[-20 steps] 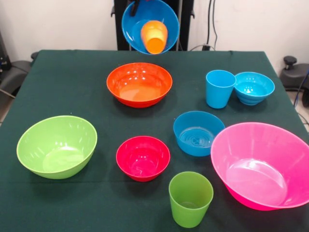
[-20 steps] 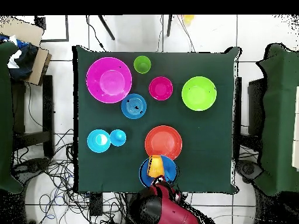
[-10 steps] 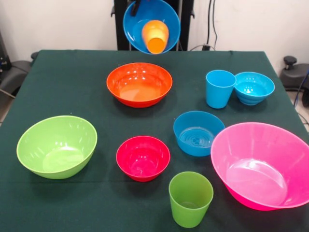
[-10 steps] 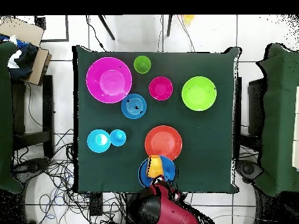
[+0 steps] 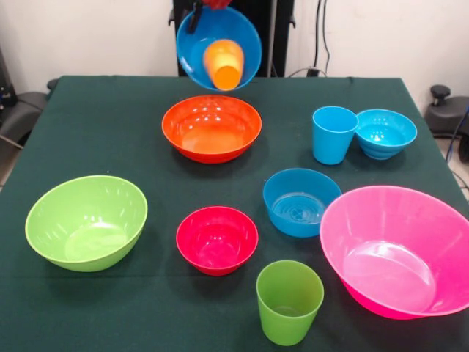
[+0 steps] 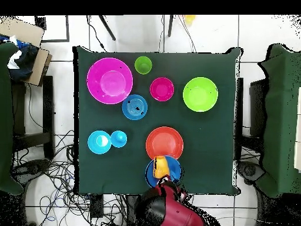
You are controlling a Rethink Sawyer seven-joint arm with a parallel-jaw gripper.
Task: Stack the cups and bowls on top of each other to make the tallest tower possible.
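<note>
At the table's far edge, a large blue bowl [image 5: 243, 35] hangs tilted in the air with its mouth facing the camera. An orange cup [image 5: 223, 64] lies inside it. My gripper [image 5: 195, 16] is shut on the bowl's upper left rim. Just in front of it on the cloth sits the wide orange bowl [image 5: 211, 127]. From above, the blue bowl [image 6: 174, 174] with the orange cup [image 6: 159, 166] shows beside the orange bowl [image 6: 164, 143], and the red arm [image 6: 170, 210] covers the gripper.
On the green cloth stand a light blue cup [image 5: 333, 134] touching a turquoise bowl [image 5: 385, 132], a medium blue bowl [image 5: 300, 202], a pink bowl [image 5: 399, 249], a red bowl [image 5: 217, 239], a green cup [image 5: 289, 301] and a lime bowl [image 5: 86, 221].
The held blue bowl with the orange cup has shifted left and slightly down in the front view. Everything on the table stayed put.
</note>
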